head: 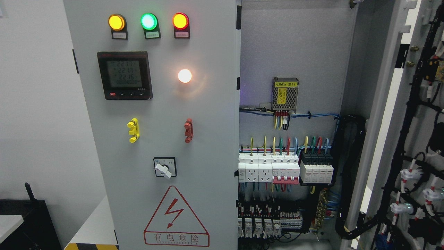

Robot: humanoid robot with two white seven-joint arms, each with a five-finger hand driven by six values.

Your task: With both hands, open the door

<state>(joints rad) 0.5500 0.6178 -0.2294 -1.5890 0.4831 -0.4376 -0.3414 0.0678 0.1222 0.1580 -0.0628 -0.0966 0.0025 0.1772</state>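
White wall [38, 104] fills the left behind a tall grey electrical cabinet [215, 104]. Its left door [156, 104] is shut, facing the camera; the right door [412, 139] stands swung wide open at the far right, its inner side strung with black cables. Between them the cabinet's inside shows a power supply [285, 93] above rows of breakers [269, 168]. On the shut door sit a meter [125, 75], four lamps, and a rotary switch [164, 167]. Neither robot hand appears, so their state cannot be told.
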